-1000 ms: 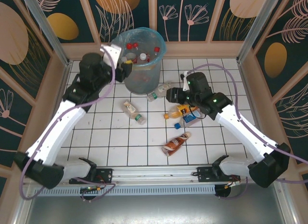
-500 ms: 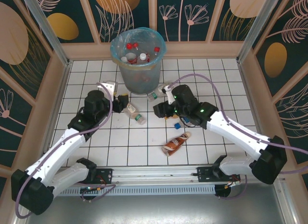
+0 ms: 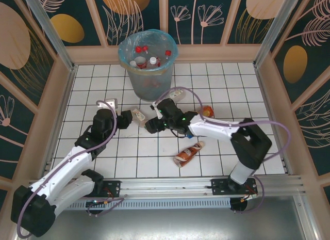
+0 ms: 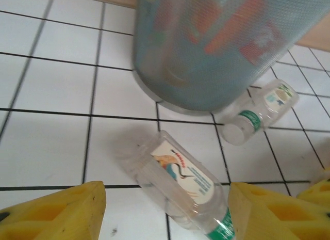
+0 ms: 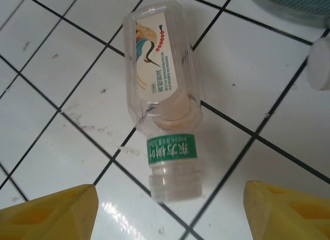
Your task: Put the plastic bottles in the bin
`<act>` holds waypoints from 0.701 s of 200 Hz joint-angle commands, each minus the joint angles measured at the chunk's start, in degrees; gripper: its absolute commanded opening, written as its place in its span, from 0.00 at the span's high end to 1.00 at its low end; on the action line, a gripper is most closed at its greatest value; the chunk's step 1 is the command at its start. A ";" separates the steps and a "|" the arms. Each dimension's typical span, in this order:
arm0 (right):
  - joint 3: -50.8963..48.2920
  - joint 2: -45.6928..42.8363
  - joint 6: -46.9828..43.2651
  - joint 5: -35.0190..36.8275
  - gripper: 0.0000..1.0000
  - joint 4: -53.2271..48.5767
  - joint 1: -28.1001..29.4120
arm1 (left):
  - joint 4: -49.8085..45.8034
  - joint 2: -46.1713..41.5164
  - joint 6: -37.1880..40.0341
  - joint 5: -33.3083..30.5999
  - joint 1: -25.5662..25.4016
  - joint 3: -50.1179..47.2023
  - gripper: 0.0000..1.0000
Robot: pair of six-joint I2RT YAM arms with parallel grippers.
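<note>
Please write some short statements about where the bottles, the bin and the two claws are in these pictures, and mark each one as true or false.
1. The clear plastic bottle with the bird label lies on its side on the white tiled table. True.
2. The left claw is shut on that bottle. False: its yellow fingers stand wide apart and the bottle lies free on the tiles.
3. The round grey bin with the light-blue bag holds several capped bottles. True.
4. The brown plastic bottle stands upright against the bin. False: it lies on its side, well away from the bin, nearer the arm bases.
5. The right claw is open, close to the same clear bottle. True.
</note>
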 commanded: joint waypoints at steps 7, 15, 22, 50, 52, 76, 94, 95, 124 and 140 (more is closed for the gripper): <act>8.29 7.27 2.04 0.53 0.20 -0.80 1.04 | 1.15 -5.49 -2.39 -12.09 -0.06 -2.84 0.30; 10.68 9.56 2.08 1.66 0.19 -2.05 1.38 | 1.12 -7.43 -2.41 -14.18 -0.06 -3.64 0.28; 12.90 11.52 2.08 2.43 0.17 -3.09 1.65 | 0.96 -9.08 -2.40 -15.50 -0.06 -4.21 0.26; 20.22 18.23 2.75 4.74 0.13 -6.47 2.29 | 0.19 -14.00 -1.73 -18.08 -0.06 -5.81 0.25; 20.44 18.46 2.77 4.94 0.13 -6.61 2.33 | 0.09 -14.26 -1.76 -18.20 -0.06 -5.86 0.25; 25.66 23.26 3.57 7.68 0.11 -10.14 2.37 | -1.24 -15.74 -1.55 -18.88 -0.07 -5.96 0.25; 28.77 26.14 3.61 7.78 0.11 -12.10 2.39 | -1.43 -15.96 -1.47 -18.73 -0.06 -5.83 0.24; 28.98 26.32 3.59 7.73 0.12 -12.23 2.38 | -1.43 -15.92 -1.45 -18.72 -0.06 -5.80 0.24; 32.33 28.53 4.13 6.72 0.21 -14.39 2.36 | -0.79 -15.69 1.83 -18.13 -0.06 -4.73 0.25; 33.01 28.08 5.03 6.67 0.31 -15.53 2.38 | -0.17 -15.70 5.76 -17.41 -0.06 -3.41 0.26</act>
